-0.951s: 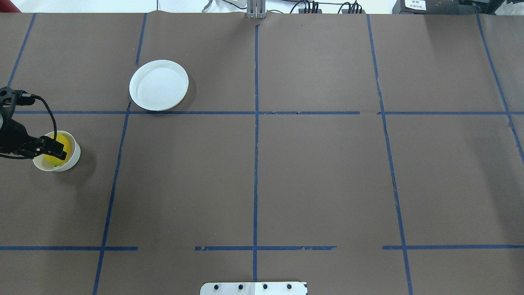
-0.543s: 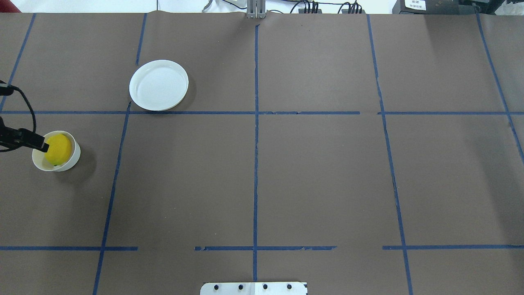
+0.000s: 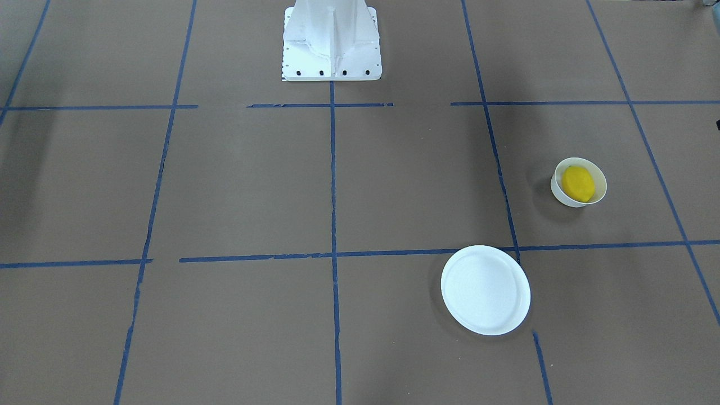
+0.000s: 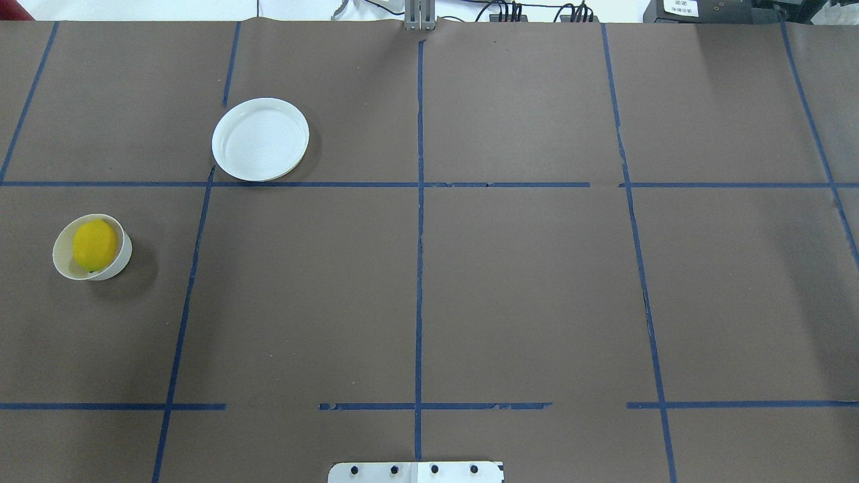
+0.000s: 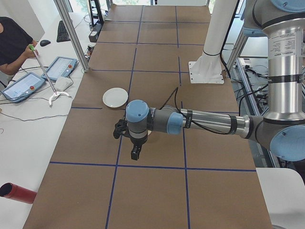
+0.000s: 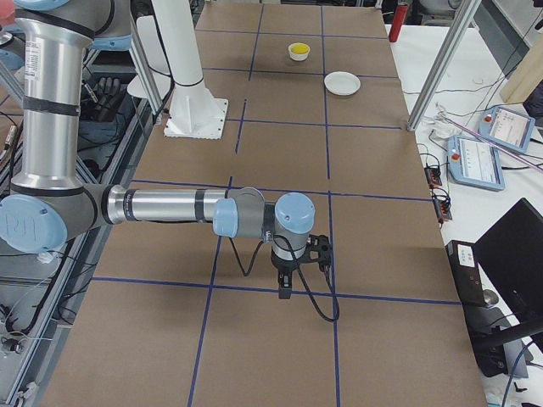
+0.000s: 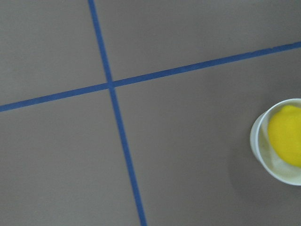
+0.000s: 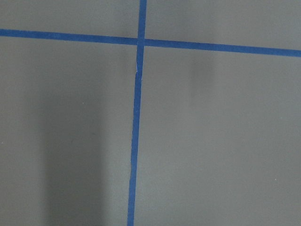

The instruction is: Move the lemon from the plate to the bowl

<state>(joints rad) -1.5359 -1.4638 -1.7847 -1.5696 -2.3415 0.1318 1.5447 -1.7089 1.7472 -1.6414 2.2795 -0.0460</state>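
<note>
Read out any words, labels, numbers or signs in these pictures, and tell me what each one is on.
No text can be read.
The white label on the dark box: too small.
The pendant screens beside the table: too blurred.
The lemon, bowl and plate: no markings.

The left wrist camera is looking straight down from close by, sharing the bowl [image 7: 258, 146] near the left gripper [image 5: 136, 153] with the distant overhead camera.

The left wrist view's edge is cutting off the bowl [image 7: 261, 149] and the lemon [image 7: 286, 135]. The left gripper [image 5: 136, 153] and right gripper [image 6: 285, 290] are appearing too small to read.
</note>
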